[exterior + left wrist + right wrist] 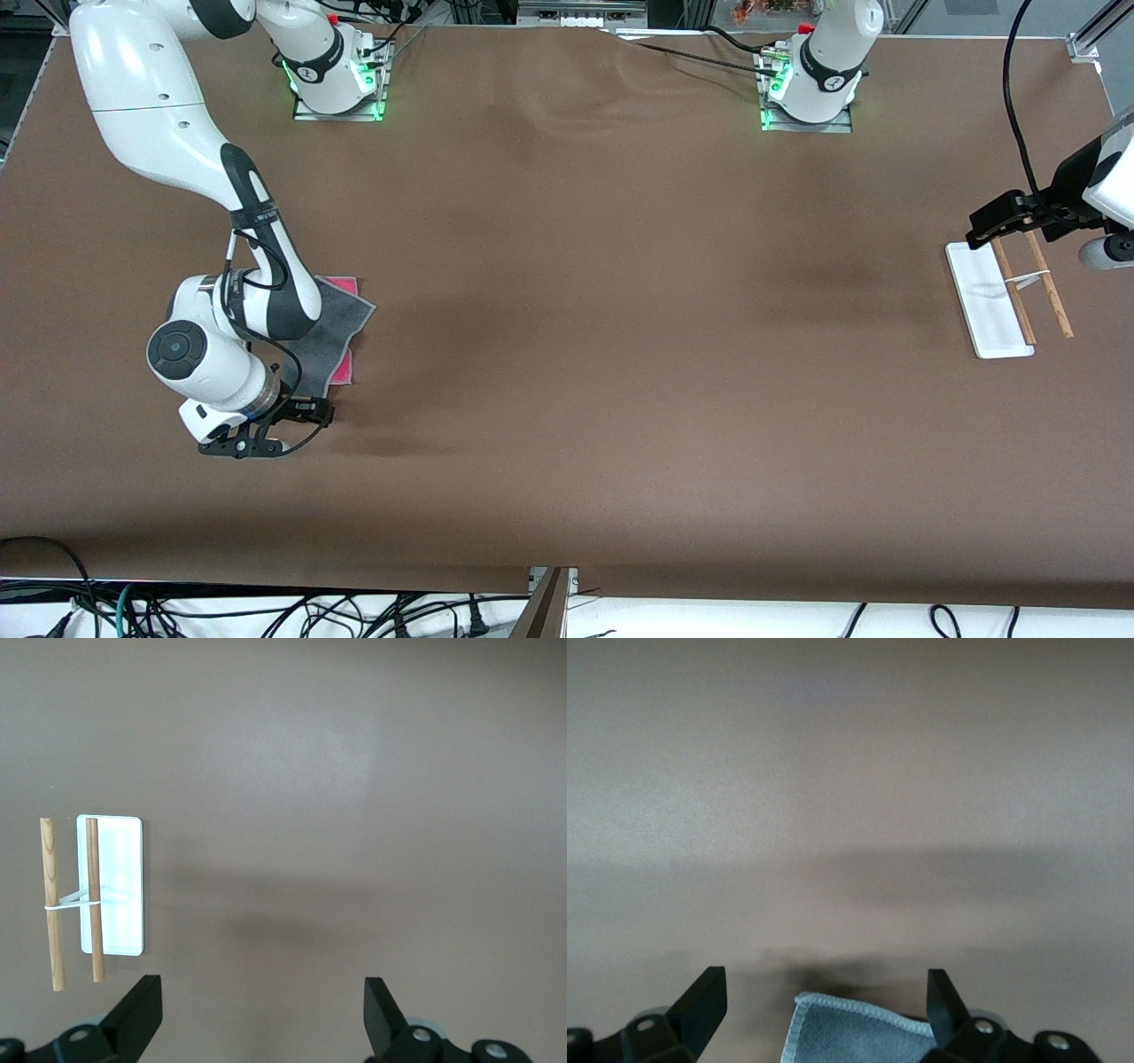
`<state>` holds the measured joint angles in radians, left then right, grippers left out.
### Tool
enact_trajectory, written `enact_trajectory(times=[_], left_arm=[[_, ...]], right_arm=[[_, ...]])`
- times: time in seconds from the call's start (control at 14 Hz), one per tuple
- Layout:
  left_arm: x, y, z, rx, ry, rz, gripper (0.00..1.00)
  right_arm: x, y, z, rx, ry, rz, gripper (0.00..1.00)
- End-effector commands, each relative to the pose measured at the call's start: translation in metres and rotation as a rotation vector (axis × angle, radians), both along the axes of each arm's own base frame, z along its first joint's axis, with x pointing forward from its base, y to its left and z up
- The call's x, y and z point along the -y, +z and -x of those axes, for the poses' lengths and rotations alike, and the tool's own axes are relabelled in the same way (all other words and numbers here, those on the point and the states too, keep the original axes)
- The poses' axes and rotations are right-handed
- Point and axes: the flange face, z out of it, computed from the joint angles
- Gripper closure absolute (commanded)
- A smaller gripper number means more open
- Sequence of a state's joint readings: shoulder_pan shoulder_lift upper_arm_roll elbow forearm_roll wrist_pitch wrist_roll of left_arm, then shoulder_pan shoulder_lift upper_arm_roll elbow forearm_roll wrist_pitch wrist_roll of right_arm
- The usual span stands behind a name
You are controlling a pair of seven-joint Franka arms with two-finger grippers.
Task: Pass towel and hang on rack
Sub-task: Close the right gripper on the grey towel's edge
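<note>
The towel lies flat on the brown counter at the middle left of the front view, grey face up with pink showing at two edges, partly hidden under the right arm. The right gripper hangs low just below the towel in that view, jaws spread wide and holding nothing; its wrist view shows a pale-edged grey corner between the fingers. The rack stands at the right edge of the front view, white base with two wooden rods. The left gripper hovers over the rack's upper end, jaws wide and empty.
</note>
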<state>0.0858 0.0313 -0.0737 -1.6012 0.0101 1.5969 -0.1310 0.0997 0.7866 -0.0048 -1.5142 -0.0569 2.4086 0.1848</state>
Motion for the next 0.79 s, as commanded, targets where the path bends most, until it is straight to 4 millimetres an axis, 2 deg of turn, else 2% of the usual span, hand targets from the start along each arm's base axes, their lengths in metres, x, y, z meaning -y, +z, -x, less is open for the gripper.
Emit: enact_trajectory(times=[0.0,0.43,0.57,0.64,0.71], left_arm=[[-0.001,0.005,0.004,0.012,-0.016,-0.026,0.00],[0.000,0.005,0.004,0.012,-0.017,-0.024,0.00],[0.000,0.005,0.004,0.012,-0.017,-0.024,0.00],[-0.001,0.005,0.005,0.014,-0.016,-0.025,0.00],[-0.001,0.005,0.004,0.012,-0.016,-0.024,0.00]], right_arm=[[-0.020,-0.002,0.007,-0.014,-0.021,0.011,0.00],[-0.021,-0.023,0.015,-0.049,-0.019,0.016,0.00],[-0.021,-0.024,0.017,-0.061,-0.020,0.019,0.01],[-0.021,-0.023,0.017,-0.072,-0.022,0.020,0.02],[-0.020,-0.022,0.017,-0.072,-0.023,0.020,0.10]])
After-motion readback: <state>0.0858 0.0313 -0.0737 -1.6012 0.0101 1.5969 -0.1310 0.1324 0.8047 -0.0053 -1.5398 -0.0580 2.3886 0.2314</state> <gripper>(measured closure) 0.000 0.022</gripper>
